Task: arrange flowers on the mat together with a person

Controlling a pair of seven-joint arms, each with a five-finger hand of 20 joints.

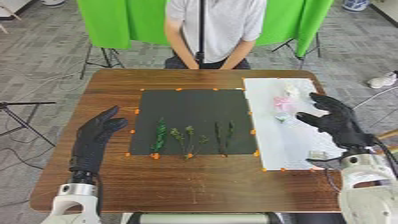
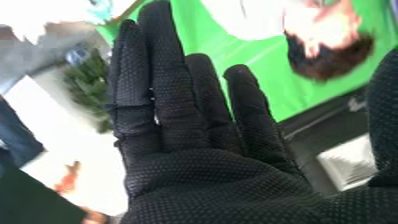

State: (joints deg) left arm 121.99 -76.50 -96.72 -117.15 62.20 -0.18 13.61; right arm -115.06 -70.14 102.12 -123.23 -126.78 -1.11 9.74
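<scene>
Two white robot arms reach in over the near side of the brown table [image 1: 191, 185]. The left hand [image 1: 91, 140] is up over the wood, to the left of the dark mat [image 1: 191, 110]. It is open and loose, and it has nothing in it. The right hand [image 1: 338, 121] is over the right side of the white sheet [image 1: 286, 145]. In the right wrist view, the right hand [image 2: 213, 172] has long, straight fingers with small gaps between them, and it holds nothing.

On the near part of the mat are green plants. A leafy stem [image 1: 160, 134] lies on the left, a thin sprig [image 1: 188, 140] with little branches lies in the middle, and two thin green stems [image 1: 230, 132] lie side by side on the right. Orange bits sit along the mat's edges.

Farther up on the white sheet, near the right hand, there is a pink flower [image 1: 283, 104]. Past the table hangs a bright green cloth [image 1: 115, 22].
</scene>
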